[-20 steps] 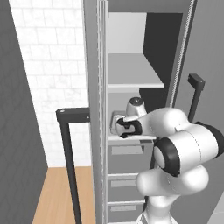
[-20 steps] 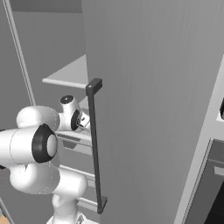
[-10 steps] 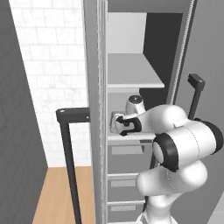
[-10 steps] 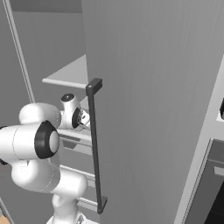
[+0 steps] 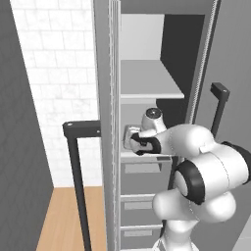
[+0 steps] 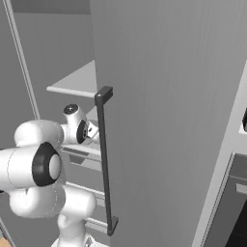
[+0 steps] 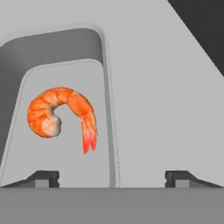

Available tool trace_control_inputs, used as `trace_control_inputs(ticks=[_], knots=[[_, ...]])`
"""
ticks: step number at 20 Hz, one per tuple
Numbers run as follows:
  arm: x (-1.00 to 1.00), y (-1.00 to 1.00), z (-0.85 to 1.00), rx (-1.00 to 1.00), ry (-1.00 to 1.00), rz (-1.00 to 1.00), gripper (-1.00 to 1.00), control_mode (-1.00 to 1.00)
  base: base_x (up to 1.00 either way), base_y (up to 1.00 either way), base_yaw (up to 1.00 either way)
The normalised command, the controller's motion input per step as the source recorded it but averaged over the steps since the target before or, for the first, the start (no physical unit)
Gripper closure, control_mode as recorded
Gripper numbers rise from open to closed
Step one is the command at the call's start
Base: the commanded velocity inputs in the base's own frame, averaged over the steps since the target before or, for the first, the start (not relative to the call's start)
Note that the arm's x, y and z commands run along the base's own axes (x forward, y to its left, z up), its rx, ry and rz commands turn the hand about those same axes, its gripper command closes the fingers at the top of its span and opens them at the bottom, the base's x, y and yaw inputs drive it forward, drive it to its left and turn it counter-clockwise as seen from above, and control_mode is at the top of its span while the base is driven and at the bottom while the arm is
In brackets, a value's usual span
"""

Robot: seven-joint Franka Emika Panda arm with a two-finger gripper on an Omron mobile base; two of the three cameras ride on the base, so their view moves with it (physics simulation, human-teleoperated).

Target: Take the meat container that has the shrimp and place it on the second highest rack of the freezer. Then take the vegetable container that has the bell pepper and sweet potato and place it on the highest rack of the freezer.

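Arm reaches level into freezer (image 5: pixel 147 44); gripper (image 7: pixel 112 176) open, straddling container (image 7: pixel 106 87) wall beside shrimp (image 7: pixel 61 114).

White arm (image 5: pixel 206 157), dark joints

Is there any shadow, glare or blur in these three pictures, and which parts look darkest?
Left base view: flat light, no glare, and the freezer interior's right back corner is almost black above the highest rack. Right base view: even grey, slightly soft, with the door handle dark. Hand view: the shrimp is sharp and bright with no cast shadow; the tray wall is shaded.
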Motion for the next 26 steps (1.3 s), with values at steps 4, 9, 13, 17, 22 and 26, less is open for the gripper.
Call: trace_control_inputs(ticks=[4, 9, 13, 17, 22, 26], knots=[[-0.7, 0.0, 0.24, 0.0, -0.19, 0.0, -1.0, -1.0, 0.0, 0.0, 0.0], [-0.2, 0.01, 0.68, 0.0, -0.07, 0.0, -1.0, -1.0, 0.0, 0.0, 0.0], [-0.11, 0.0, 0.78, 0.0, 0.0, 0.0, -1.0, -1.0, 0.0, 0.0, 0.0], [-0.29, 0.0, 0.75, 0.0, 0.12, 0.01, -1.0, -1.0, 0.0, 0.0, 0.0], [-0.66, -0.01, 0.34, 0.0, 0.15, 0.03, -1.0, -1.0, 0.0, 0.0, 0.0], [-1.0, -0.02, -0.21, 0.0, 0.0, 0.05, -1.0, -1.0, 0.0, 0.0, 0.0]])
